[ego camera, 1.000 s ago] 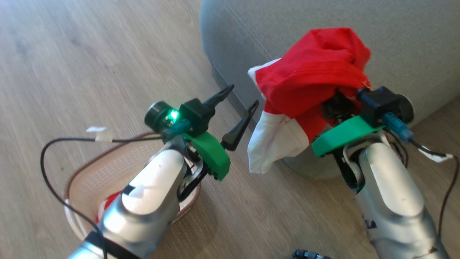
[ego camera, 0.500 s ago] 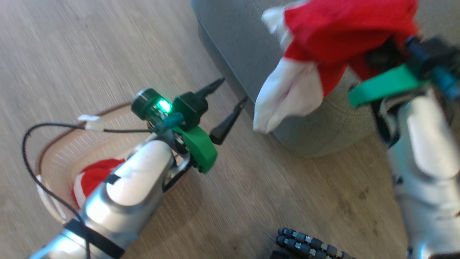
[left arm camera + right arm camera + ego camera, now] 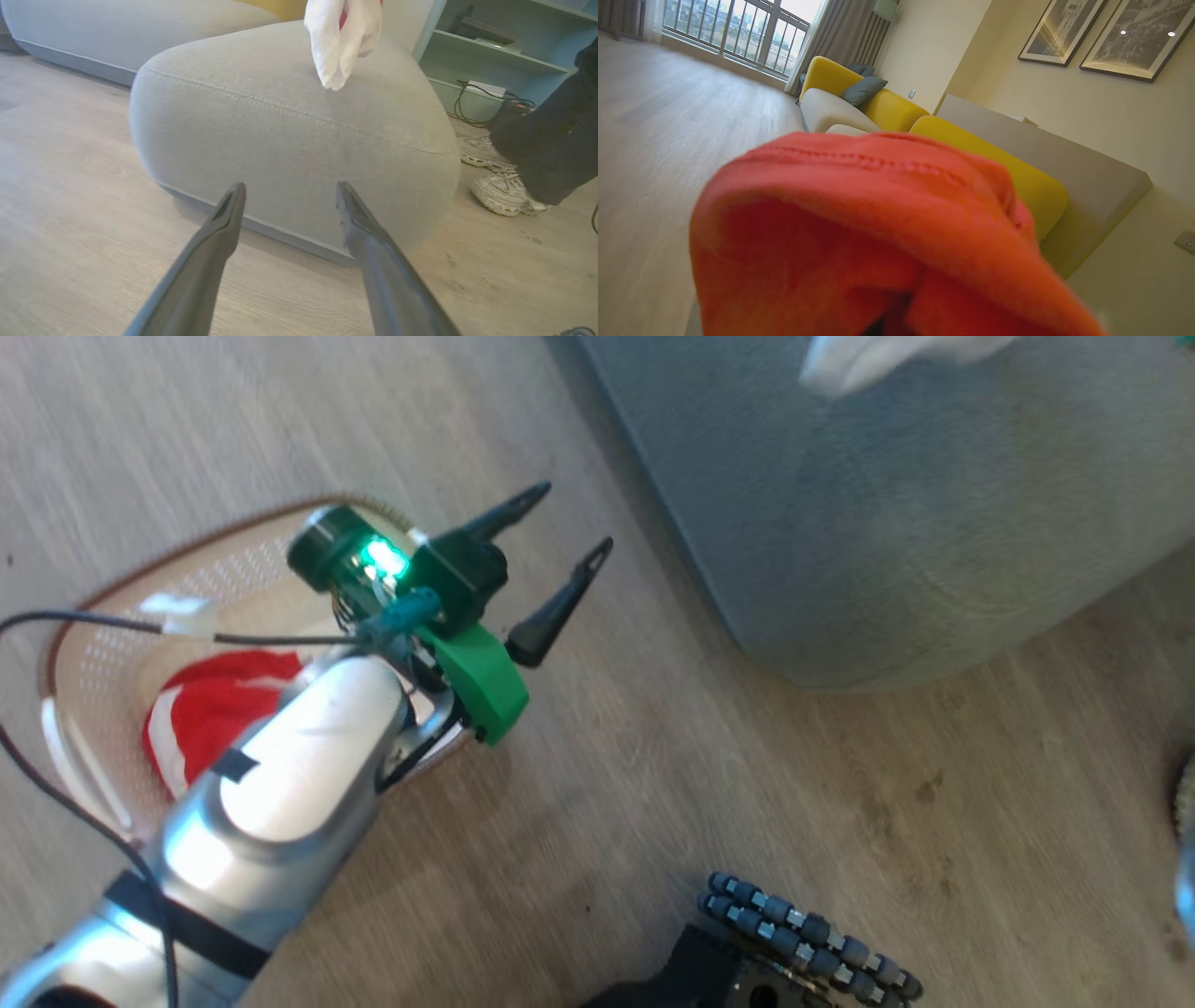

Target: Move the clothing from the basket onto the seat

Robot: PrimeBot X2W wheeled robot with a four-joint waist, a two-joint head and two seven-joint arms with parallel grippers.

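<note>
While the right gripper is pinched shut on the red garment (image 3: 878, 224), fingers hidden by fabric, its white tail (image 3: 337, 49) hangs just above the seat (image 3: 289, 140), so I'd judge the drop goes straight down. Left gripper (image 3: 573, 515) is spread and empty. The second red garment (image 3: 215, 709) lies in the basket (image 3: 103, 644) at its 8 o'clock, head view; left arm is nearer.

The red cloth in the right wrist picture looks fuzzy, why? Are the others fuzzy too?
Right wrist view: the red cloth is too close to focus; head view: slightly smeared around the basket; left wrist view: sharp, seat seam crisp.
</note>
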